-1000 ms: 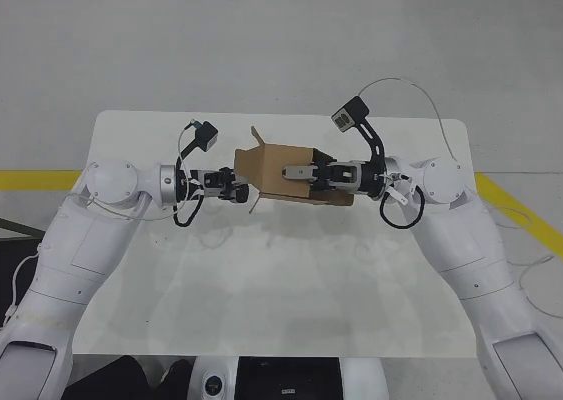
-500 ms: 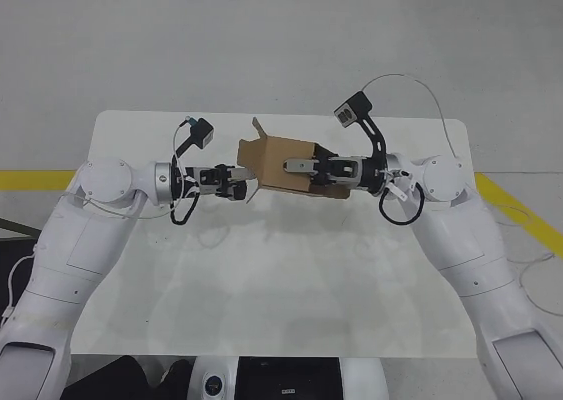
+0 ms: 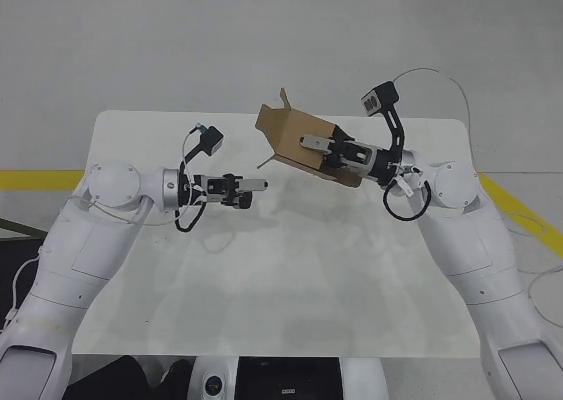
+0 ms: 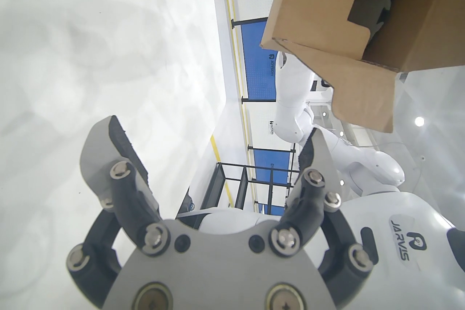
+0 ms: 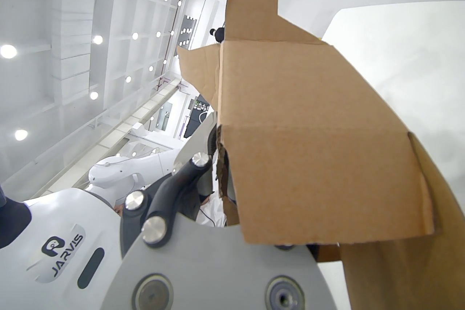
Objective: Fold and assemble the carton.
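So, from above, the brown corrugated cardboard carton (image 3: 286,130) hangs in the air over the far edge of the white table (image 3: 261,300). It is tipped and skewed, with its long axis on a diagonal from the far side down toward the right arm. The right gripper (image 3: 319,147) has its fingers clamped on a wall at the carton's right end. The left gripper (image 3: 257,185) sits nearer, over the table and clear of the carton, which lies beyond it and off to its right. Loose flaps stick out at the end facing that way.

From the left wrist, the fingers (image 4: 116,144) are spread wide with nothing between them. The carton (image 4: 327,17) is ahead of them and well apart. Its open, unfolded end is turned toward them, and one flap hangs down.

From the right wrist, the cardboard covers most of the grip. One finger (image 5: 196,144) lies against the wall's edge and the other is hidden behind it. To my eye, the coming move turns on the gap between the empty left fingers and those flaps, which the left arm would have to cross.
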